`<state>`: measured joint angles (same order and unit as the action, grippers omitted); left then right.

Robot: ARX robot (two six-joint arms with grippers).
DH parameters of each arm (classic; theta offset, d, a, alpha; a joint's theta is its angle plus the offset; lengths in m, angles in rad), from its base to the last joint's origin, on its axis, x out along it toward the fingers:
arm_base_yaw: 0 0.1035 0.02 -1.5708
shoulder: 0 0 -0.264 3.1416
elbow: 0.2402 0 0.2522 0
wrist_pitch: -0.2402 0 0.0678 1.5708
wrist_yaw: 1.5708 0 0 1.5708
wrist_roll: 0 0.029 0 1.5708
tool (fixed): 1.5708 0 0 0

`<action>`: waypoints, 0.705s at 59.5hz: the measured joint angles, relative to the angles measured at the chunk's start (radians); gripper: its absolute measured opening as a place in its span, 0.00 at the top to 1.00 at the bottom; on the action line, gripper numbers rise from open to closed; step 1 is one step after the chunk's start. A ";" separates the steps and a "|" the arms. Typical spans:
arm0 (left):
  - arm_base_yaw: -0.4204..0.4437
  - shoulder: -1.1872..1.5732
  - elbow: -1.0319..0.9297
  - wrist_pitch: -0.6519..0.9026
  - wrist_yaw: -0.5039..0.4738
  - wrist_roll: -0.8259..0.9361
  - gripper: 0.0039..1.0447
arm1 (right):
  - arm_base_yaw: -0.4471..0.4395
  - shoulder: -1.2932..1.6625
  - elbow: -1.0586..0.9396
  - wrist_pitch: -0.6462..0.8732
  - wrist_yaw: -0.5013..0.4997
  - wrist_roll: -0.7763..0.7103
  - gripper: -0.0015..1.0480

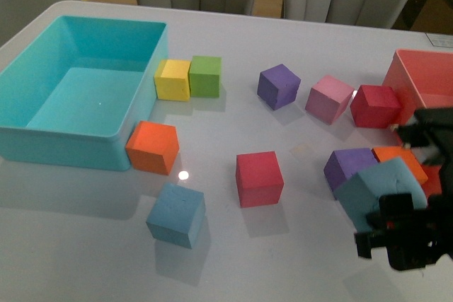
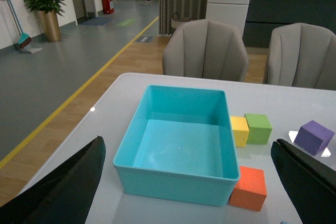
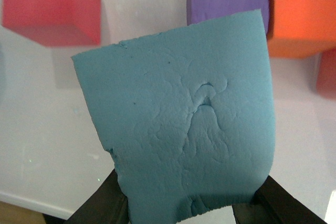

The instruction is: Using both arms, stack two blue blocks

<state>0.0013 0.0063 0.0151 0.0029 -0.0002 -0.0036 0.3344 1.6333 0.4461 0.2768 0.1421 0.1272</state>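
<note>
One light blue block (image 1: 176,215) lies on the white table at the front left of centre, free of both arms. My right gripper (image 1: 400,235) is shut on the second blue block (image 1: 379,192) at the front right, tilted and held just above the table. In the right wrist view this block (image 3: 184,124) fills the frame between the black fingers (image 3: 102,205). My left gripper (image 2: 188,150) is open and empty, its fingers (image 2: 58,192) spread wide and pointing level, high and back from the turquoise bin. It is out of the front view.
A turquoise bin (image 1: 42,139) stands at the left with an orange cube (image 1: 152,148) against it. A red cube (image 1: 258,178) sits mid-table. Purple (image 1: 347,167) and orange (image 1: 403,159) cubes lie right behind the held block. Yellow, green, purple, pink and red cubes and a red bin (image 1: 425,79) are farther back.
</note>
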 joint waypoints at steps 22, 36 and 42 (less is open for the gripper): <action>0.000 0.000 0.000 0.000 0.000 0.000 0.08 | 0.027 0.254 0.377 -0.134 0.048 0.051 0.68; 0.000 0.000 0.000 0.000 0.000 0.000 0.08 | 0.088 0.449 0.637 -0.231 0.048 0.095 0.70; 0.000 0.000 0.000 0.000 0.000 0.000 0.08 | 0.102 0.570 0.791 -0.283 0.046 0.111 0.70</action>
<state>0.0013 0.0063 0.0151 0.0029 -0.0002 -0.0036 0.4362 2.2036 1.2373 -0.0059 0.1883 0.2379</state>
